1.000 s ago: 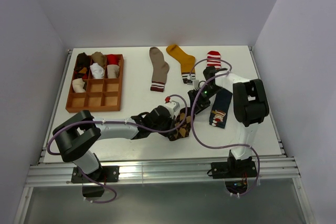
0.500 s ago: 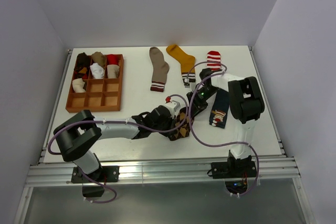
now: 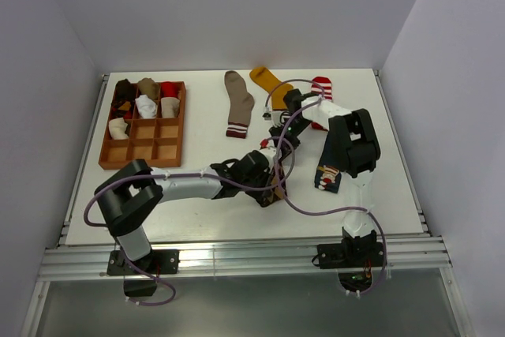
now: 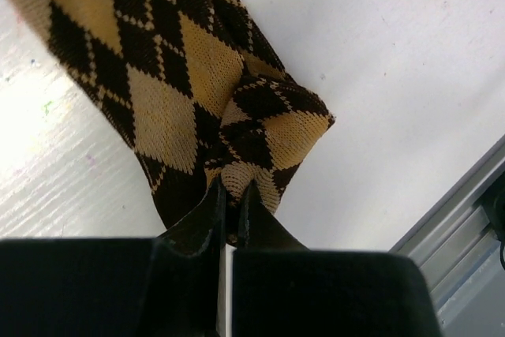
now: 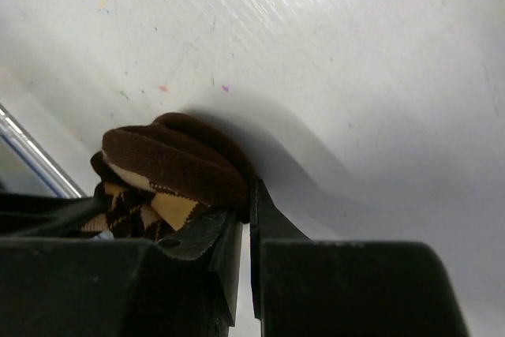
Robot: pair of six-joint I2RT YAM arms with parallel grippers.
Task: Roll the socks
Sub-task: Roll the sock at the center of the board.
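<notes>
The tray (image 3: 139,166) at the bench's (image 3: 197,136) left edge holds seven rolled socks (image 3: 146,106) in its far cells. Five are outside it: taupe (image 3: 238,100), mustard (image 3: 264,78) and striped (image 3: 321,84) along the far edge, navy (image 3: 329,175) right, argyle (image 4: 173,92) mid-front. The left pincer (image 4: 230,195) clamps an argyle fold; the right pincer (image 5: 246,195) is closed on its brown cuff. The walls (image 3: 237,13) are white.

Wooden grid tray (image 3: 155,140) on white table (image 3: 201,120)

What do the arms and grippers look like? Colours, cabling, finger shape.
The two arms match. The left arm and right arm have white tubular links and chunky black joint housings. A purple cable loops loosely off each. The left gripper and right gripper are black, with flat tapered fingers.
</notes>
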